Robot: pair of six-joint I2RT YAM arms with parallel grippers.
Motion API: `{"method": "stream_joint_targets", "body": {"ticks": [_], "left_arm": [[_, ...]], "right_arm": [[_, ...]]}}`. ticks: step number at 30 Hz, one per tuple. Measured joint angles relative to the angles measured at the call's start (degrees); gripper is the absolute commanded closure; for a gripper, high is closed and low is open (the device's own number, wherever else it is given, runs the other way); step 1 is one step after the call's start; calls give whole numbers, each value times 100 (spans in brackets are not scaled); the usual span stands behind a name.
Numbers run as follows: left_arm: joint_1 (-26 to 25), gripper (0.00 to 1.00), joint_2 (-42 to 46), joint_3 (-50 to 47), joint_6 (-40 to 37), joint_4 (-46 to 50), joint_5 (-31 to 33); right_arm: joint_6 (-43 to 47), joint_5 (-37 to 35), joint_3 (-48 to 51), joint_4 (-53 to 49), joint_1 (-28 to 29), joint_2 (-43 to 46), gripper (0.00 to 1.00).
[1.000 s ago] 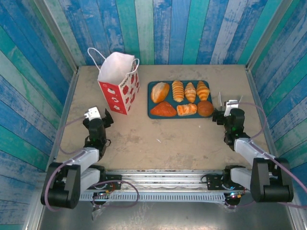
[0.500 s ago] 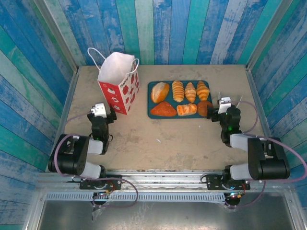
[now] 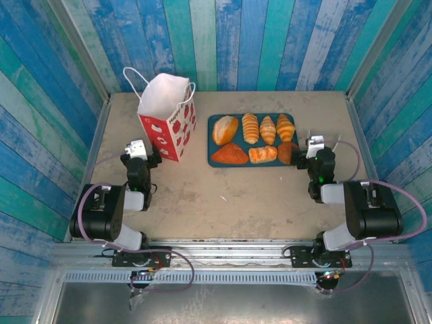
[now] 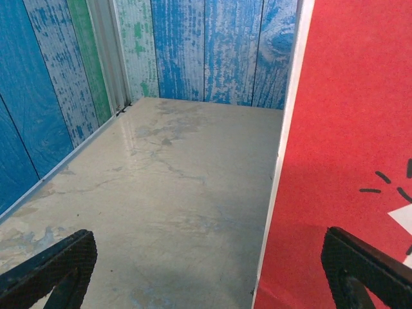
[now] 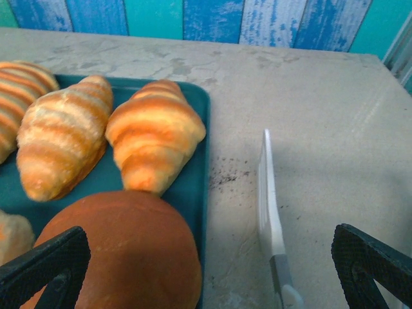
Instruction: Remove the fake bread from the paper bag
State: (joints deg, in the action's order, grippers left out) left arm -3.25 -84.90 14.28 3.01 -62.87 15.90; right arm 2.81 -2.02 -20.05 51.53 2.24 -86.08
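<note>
The paper bag [image 3: 167, 125] stands upright at the back left, white with red faces and cord handles. Its red face [image 4: 351, 148] is close on the right in the left wrist view. Nothing can be seen inside the bag. The fake bread lies on a teal tray [image 3: 214, 143]: a loaf [image 3: 225, 129], three croissants [image 3: 268, 129], a triangular piece [image 3: 230, 154], a small loaf [image 3: 262, 154] and a round bun [image 3: 288, 152]. My left gripper [image 3: 150, 158] is open and empty by the bag's near left corner. My right gripper [image 3: 304, 159] is open and empty, just short of the bun [image 5: 116, 257].
A white tool [image 5: 269, 206] with a grey handle lies on the table just right of the tray's edge [image 5: 205, 193]. Blue and green plank walls [image 3: 223, 40] enclose the table on three sides. Bare tabletop [image 3: 229, 196] stretches between the two arms.
Both arms have shifted at the elbows, and each wrist has shifted slightly inward and away from me. The bag, tray and bread have not moved.
</note>
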Motion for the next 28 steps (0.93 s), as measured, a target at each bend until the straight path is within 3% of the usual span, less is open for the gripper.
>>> {"method": "stream_joint_targets", "body": {"ticks": [28], "left_arm": [[0, 6, 0, 0, 4, 42, -17]], "right_arm": [[-37, -527, -166, -234, 208, -24, 0]]}}
